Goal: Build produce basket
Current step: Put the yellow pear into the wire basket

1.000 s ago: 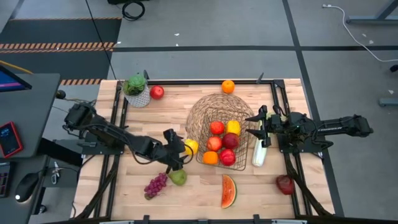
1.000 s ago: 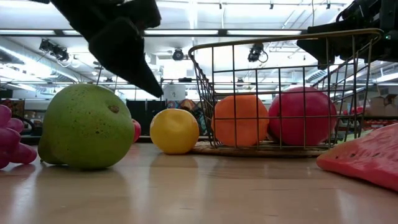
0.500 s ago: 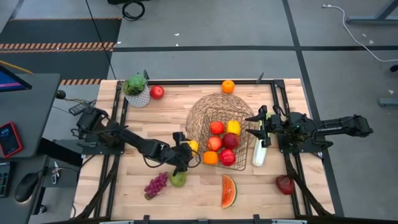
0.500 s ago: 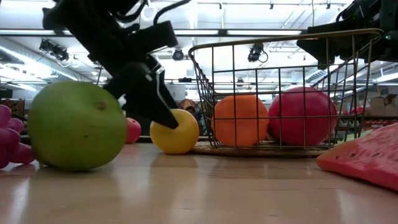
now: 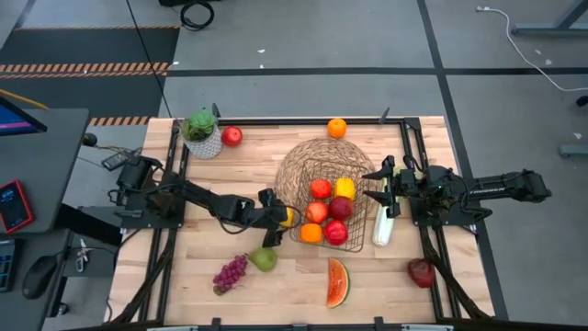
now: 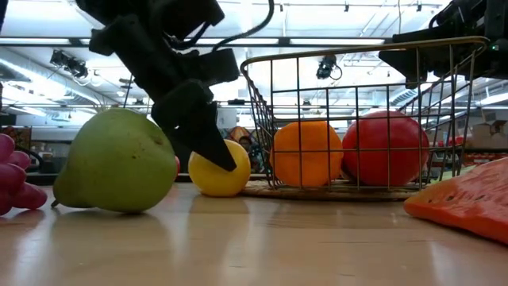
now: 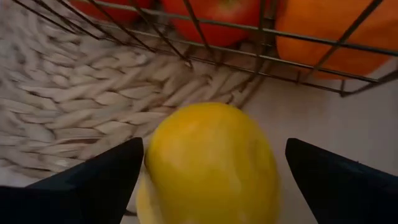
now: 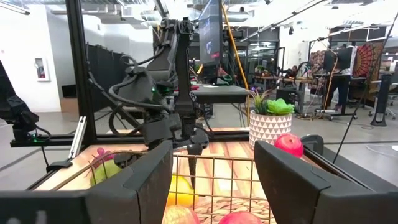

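yellow fruit [image 7: 211, 165] sits between the left tool's [image 5: 278, 220] wide-open fingers beside the basket [image 5: 323, 188], seen by wrist, high and low views; the right tool [image 5: 384, 187], closed, grips the basket rim.

Tally of items on the surface, by kind:

- Basket [image 5: 360, 241]: one.
- Red apples: six. Four in the basket [image 5: 320, 188], [image 5: 317, 211], [image 5: 341, 208], [image 5: 336, 232]; two outside it [image 5: 231, 136], [image 5: 422, 272].
- Oranges: two [image 5: 310, 233], [image 5: 337, 128].
- Yellow pieces: two [image 5: 344, 188], [image 5: 290, 217].
- Green pear [image 5: 265, 260]: one.
- Bunch of purple grapes [image 5: 230, 273]: one.
- Watermelon slice [image 5: 338, 282]: one.
- Celery stalk [image 5: 383, 225]: one.
- Potted plant [image 5: 201, 133]: one.
- Arms: two, each with one claw: left claw [image 5: 280, 221], right claw [image 5: 381, 184].

Total produce: fourteen pieces, six of them in the basket and eight outside.
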Controlling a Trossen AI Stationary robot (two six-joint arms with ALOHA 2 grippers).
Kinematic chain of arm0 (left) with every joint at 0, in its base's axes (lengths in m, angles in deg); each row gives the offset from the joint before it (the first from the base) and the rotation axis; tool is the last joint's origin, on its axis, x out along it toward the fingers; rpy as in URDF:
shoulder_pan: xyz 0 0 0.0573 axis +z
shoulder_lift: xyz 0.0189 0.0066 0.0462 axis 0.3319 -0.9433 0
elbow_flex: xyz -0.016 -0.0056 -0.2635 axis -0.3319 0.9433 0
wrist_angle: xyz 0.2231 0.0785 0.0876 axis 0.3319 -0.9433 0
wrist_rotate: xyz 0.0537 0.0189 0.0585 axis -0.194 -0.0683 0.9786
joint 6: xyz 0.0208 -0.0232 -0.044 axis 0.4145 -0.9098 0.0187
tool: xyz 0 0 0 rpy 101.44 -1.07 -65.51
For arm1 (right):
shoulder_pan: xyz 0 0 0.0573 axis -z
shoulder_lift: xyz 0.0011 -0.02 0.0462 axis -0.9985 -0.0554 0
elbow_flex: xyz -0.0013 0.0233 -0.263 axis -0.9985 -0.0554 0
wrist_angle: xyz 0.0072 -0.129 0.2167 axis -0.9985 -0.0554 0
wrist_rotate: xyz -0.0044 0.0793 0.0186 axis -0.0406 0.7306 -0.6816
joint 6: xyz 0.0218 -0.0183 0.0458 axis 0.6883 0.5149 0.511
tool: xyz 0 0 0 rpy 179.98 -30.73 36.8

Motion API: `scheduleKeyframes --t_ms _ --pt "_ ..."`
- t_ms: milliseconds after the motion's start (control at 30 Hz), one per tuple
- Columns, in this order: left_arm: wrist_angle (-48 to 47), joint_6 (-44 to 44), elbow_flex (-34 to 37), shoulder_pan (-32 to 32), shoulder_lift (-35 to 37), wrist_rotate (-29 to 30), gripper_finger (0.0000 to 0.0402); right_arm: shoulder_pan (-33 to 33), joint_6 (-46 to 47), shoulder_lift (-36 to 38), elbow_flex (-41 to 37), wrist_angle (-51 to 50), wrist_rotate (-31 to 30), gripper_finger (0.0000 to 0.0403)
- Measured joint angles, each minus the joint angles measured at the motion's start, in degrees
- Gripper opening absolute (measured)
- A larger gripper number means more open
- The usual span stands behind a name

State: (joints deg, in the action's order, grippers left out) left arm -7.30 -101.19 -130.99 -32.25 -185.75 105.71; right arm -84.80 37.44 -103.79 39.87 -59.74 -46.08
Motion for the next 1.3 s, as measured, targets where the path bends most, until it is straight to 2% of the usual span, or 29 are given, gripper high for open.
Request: scheduleKeyframes --t_ms 267,1300 --pt "-0.9 -5.3 0.0 3.4 0.0 -1.5 0.0400 0.0 0.0 0.0 0.0 0.0 0.0 0.0231" --pt "-10.3 -4.6 -0.1 4.0 0.1 -1.5 0.0400 0.0 0.0 0.0 0.0 0.0 0.0 0.0231"
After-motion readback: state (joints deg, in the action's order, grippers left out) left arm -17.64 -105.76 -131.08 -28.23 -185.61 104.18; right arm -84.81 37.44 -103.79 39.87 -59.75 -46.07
